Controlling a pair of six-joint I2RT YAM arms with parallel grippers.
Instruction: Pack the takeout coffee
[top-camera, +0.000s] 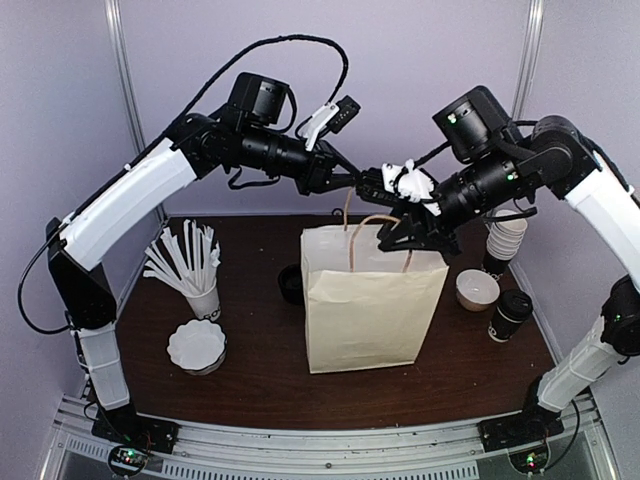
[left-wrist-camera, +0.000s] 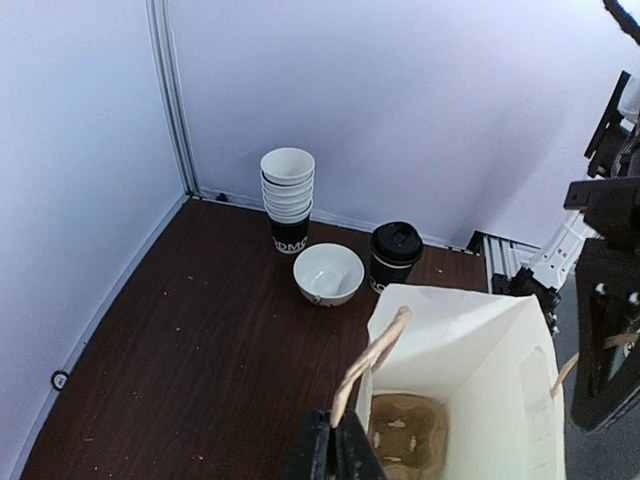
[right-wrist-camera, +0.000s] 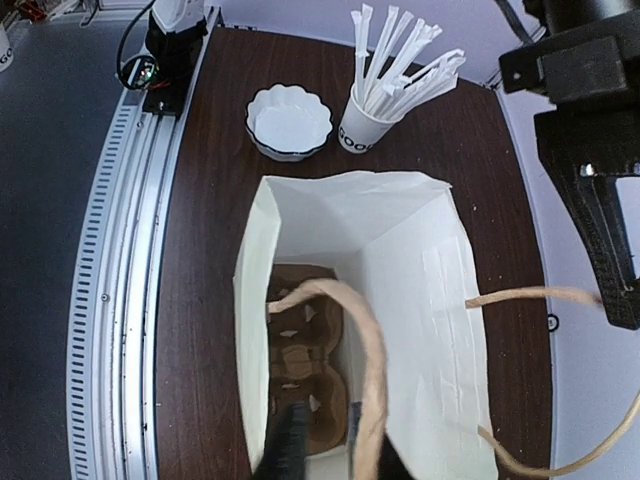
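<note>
The takeout coffee (top-camera: 511, 315), a short dark cup with a black domed lid, stands on the table right of the bag; in the left wrist view the coffee (left-wrist-camera: 395, 255) is beyond the bag's mouth. A cream paper bag (top-camera: 370, 300) stands upright mid-table. My left gripper (top-camera: 365, 187) is shut on the bag's far handle (left-wrist-camera: 375, 355), pinched between the fingers (left-wrist-camera: 322, 450). My right gripper (top-camera: 395, 232) is shut on the near handle (right-wrist-camera: 372, 380) above the open mouth. A brown cup carrier (right-wrist-camera: 300, 370) lies at the bag's bottom.
A stack of lidless cups (top-camera: 505, 240) and a white bowl (top-camera: 477, 289) sit right of the bag, near the coffee. A white cup of straws (top-camera: 200, 295) and a fluted white dish (top-camera: 196, 347) stand left. A small dark round thing (top-camera: 290, 285) sits behind the bag's left side.
</note>
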